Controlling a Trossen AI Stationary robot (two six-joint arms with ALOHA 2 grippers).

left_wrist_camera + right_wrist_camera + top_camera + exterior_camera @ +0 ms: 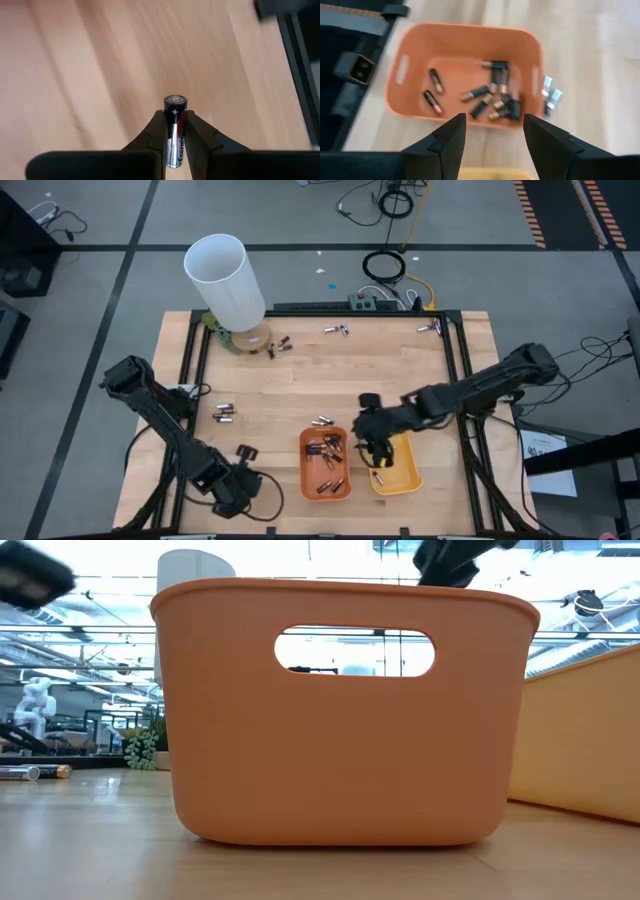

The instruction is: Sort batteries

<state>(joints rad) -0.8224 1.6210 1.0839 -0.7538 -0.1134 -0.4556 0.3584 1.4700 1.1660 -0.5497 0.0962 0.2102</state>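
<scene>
My left gripper point(176, 117), near the table's front left point(245, 452), is shut on a silvery and black battery point(175, 135) over bare wood. My right gripper point(494, 125) hovers open above the yellow tray point(405, 480), with nothing between its fingers. Beside it, the orange tray point(415, 50) holds several dark batteries point(495, 95). Two silvery batteries point(551, 97) lie on the table against that tray's far side. More loose batteries lie at the left point(223, 412) and along the far edge point(337, 330). My left gripper pinches the battery's long sides point(173, 131) between its two fingers. The fingers come steeply from above and run along the battery. Its plus-marked end point(176, 101) sticks out past the fingertips toward the table, and it appears lifted clear of the wood.
A tall white tube point(225, 280) stands at the table's far left on a wooden base. A black frame rail point(200, 370) borders the work area. In the low view the orange tray point(340, 710) fills the middle, the yellow tray point(580, 730) shows at its right, and batteries point(35, 772) lie at the left.
</scene>
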